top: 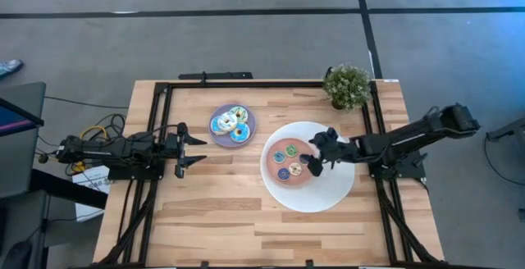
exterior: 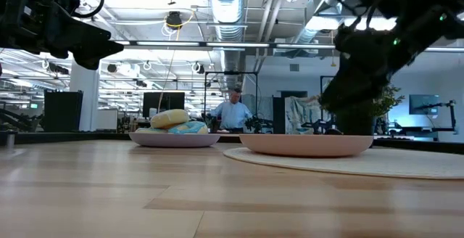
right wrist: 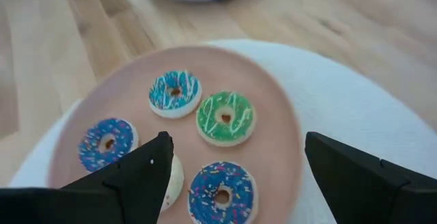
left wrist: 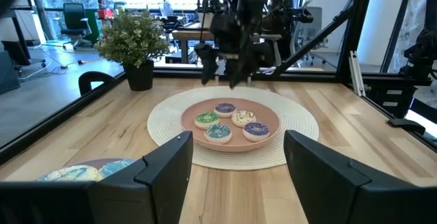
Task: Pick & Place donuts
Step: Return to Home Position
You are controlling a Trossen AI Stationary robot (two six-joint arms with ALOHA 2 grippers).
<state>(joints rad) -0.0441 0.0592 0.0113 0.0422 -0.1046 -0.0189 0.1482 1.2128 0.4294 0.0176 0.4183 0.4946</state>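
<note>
On the wooden table (top: 205, 212) a round white mat (top: 336, 197) carries a pink plate (top: 269, 150) holding five small donuts (left wrist: 218, 132). Just left of it, a lilac plate (top: 250, 120) holds the bigger donuts (top: 221, 124). A potted plant (top: 347, 86) stands near the mat. The right gripper (top: 316, 154) hangs over the pink plate, fingers wide apart and empty; the left gripper (top: 197, 149), also spread and empty, waits at the table's left

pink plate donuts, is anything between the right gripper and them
Nothing visible does. The right gripper hangs open just above the pink plate, and the small donuts lie uncovered on it, directly below the fingers. The left gripper waits open at the table's left side, well clear of the plate.
</note>
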